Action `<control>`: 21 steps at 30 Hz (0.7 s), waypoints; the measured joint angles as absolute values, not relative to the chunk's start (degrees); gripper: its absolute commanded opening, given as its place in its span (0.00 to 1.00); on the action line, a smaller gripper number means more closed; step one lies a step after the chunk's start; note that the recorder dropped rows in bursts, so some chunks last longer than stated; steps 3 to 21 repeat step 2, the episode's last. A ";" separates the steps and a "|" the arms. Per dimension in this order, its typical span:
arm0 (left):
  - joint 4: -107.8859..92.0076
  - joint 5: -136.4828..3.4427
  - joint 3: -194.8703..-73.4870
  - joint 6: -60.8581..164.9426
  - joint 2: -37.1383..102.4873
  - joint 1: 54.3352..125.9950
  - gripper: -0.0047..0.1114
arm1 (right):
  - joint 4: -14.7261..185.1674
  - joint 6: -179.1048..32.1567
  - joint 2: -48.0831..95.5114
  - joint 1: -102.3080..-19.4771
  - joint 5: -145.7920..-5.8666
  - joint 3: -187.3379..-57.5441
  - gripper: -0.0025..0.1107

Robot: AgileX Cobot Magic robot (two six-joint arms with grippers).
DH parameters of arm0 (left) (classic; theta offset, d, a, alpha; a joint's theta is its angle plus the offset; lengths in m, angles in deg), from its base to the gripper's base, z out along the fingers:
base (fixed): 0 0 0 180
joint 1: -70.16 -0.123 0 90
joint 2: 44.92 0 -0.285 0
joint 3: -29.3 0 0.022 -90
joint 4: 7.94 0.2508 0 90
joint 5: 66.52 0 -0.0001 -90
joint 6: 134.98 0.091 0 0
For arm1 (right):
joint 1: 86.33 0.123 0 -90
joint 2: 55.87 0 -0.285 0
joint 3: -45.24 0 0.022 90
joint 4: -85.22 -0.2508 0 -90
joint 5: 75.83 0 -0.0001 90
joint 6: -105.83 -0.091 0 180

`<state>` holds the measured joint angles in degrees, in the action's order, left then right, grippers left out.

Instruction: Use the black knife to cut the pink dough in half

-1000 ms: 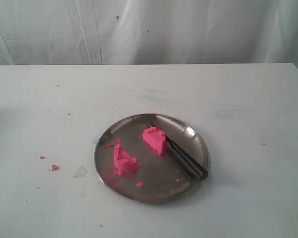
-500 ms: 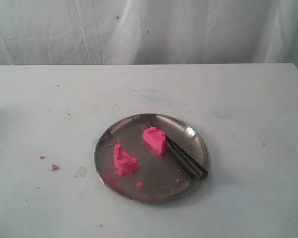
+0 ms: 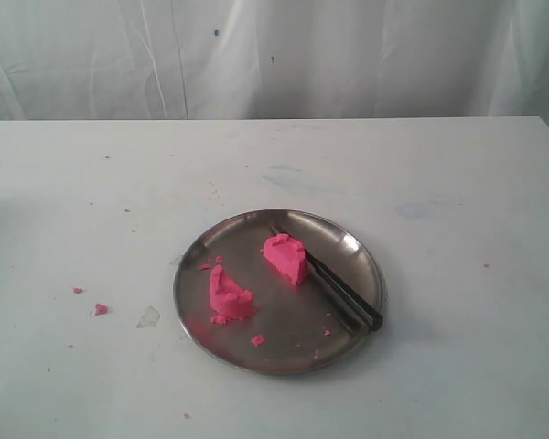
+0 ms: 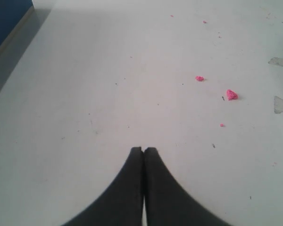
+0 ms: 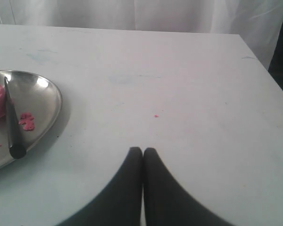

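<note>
On the white desk (image 3: pixel 421 165), a round steel plate (image 3: pixel 194 265) sits near the middle and toward the front edge in the exterior view, and it holds the pink dough as two chunky halves: one half (image 3: pixel 228 296) lies at the plate's left front, the other half (image 3: pixel 285 257) lies behind and to the right of it, well apart. The long black knife (image 3: pixel 334 285) lies in the plate's right part, running diagonally from beside the rear half out to the right front rim, its blade touching that half's right side. Small pink crumbs (image 3: pixel 100 309) lie on the desk left of the plate.
</note>
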<state>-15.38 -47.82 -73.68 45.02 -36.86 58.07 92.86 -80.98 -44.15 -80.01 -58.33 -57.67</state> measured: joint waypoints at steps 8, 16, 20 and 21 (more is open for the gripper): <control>-15.38 -47.82 -73.68 45.02 -36.86 58.07 0.04 | 92.86 -80.98 -44.15 -80.01 -58.33 -57.67 0.02; -15.38 -47.82 -73.68 45.02 -36.86 58.07 0.04 | 92.86 -80.98 -44.15 -80.01 -58.33 -57.67 0.02; -15.38 -47.82 -73.68 45.02 -36.86 58.07 0.04 | 92.86 -80.98 -44.15 -80.01 -58.33 -57.67 0.02; -15.38 -47.82 -73.68 45.02 -36.86 58.07 0.04 | 92.86 -80.98 -44.15 -80.01 -58.33 -57.67 0.02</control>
